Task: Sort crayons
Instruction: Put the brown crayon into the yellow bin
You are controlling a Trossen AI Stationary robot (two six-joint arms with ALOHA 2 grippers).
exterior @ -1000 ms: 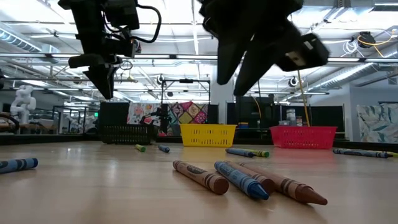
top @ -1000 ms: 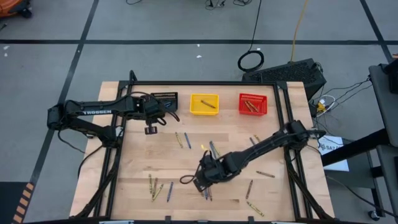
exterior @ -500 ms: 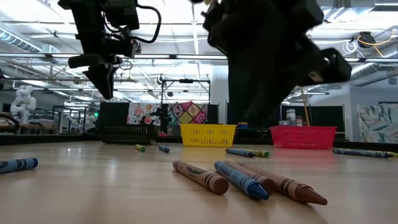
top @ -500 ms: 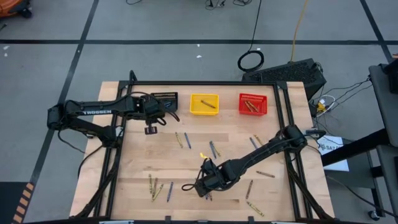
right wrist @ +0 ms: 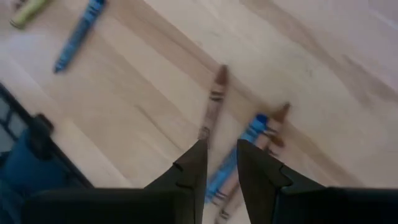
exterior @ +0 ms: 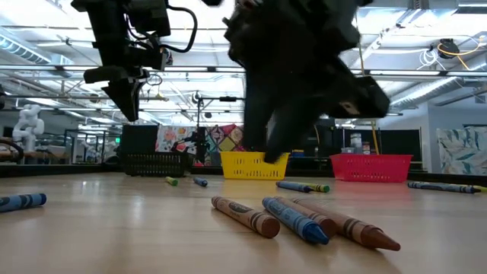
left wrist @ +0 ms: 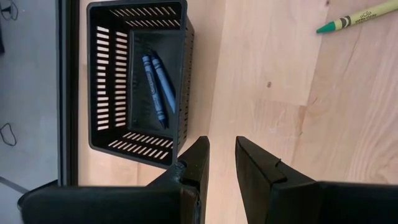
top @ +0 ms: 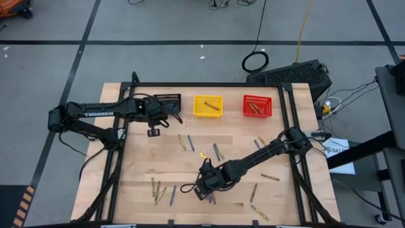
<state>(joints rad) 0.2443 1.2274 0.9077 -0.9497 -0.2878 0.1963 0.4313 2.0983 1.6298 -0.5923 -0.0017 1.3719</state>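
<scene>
Wooden bench (top: pixel 142 168) with a black frame stood on a grey floor, carrying three small bins along its far edge: a black bin (top: pixel 168 101) toward the left holding two blue crayons (left wrist: pixel 158 87), a yellow bin (top: pixel 207 105) in the middle and a red bin (top: pixel 257 106) toward the right, each with a crayon inside. Loose crayons lay scattered over the bench. Near the front edge, four lay together: one brown crayon (right wrist: pixel 213 102) apart, one blue crayon (right wrist: pixel 239 155) touching two other brown ones (right wrist: pixel 277 121). The right gripper (right wrist: pixel 221 163) hovered low over this group, fingers slightly parted, holding nothing. The left gripper (left wrist: pixel 222 165) hung beside the black bin, fingers narrowly apart and empty.
</scene>
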